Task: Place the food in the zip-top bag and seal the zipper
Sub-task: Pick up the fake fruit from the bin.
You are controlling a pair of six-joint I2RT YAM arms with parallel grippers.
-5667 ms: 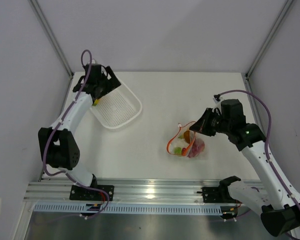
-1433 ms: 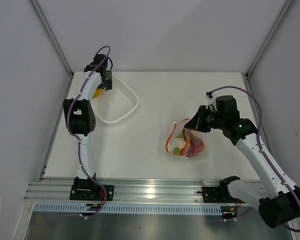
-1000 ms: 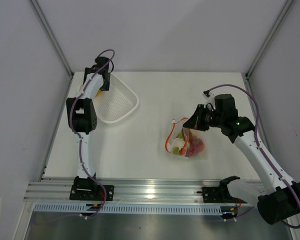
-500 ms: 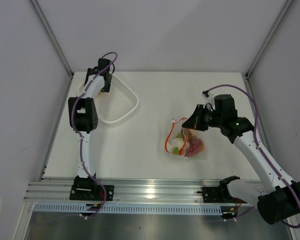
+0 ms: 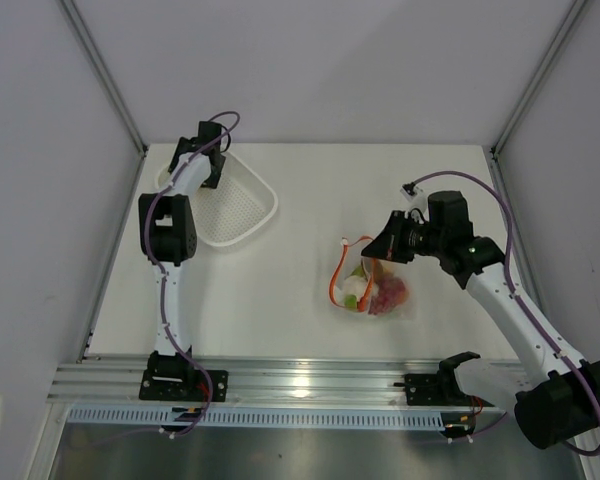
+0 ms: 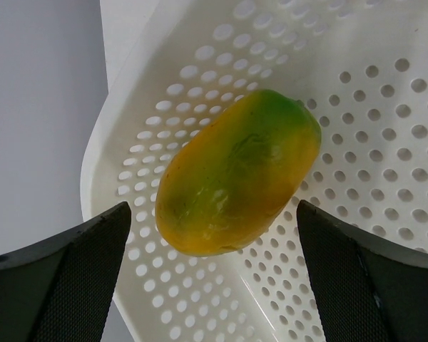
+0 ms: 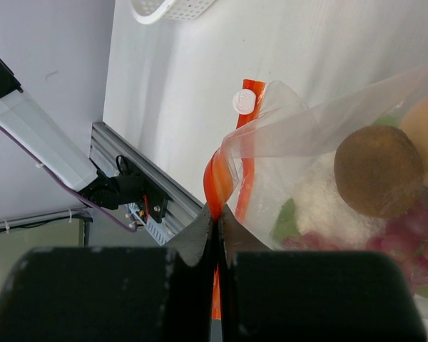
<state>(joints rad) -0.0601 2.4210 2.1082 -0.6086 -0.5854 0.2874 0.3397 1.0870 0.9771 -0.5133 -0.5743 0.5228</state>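
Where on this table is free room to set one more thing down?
Free: the bare table between the white basket and the zip-top bag, also its near edge. Crowded: around the bag, where the right gripper pinches the zipper, and over the mango in the basket.

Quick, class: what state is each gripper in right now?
Left gripper: open, holding nothing, above the mango in the basket.
Right gripper: shut on the zipper of the bag.

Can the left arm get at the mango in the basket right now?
Probably yes: the left gripper is open over the mango, one finger on each side, and nothing covers it in the white mesh basket, though its wall is close.
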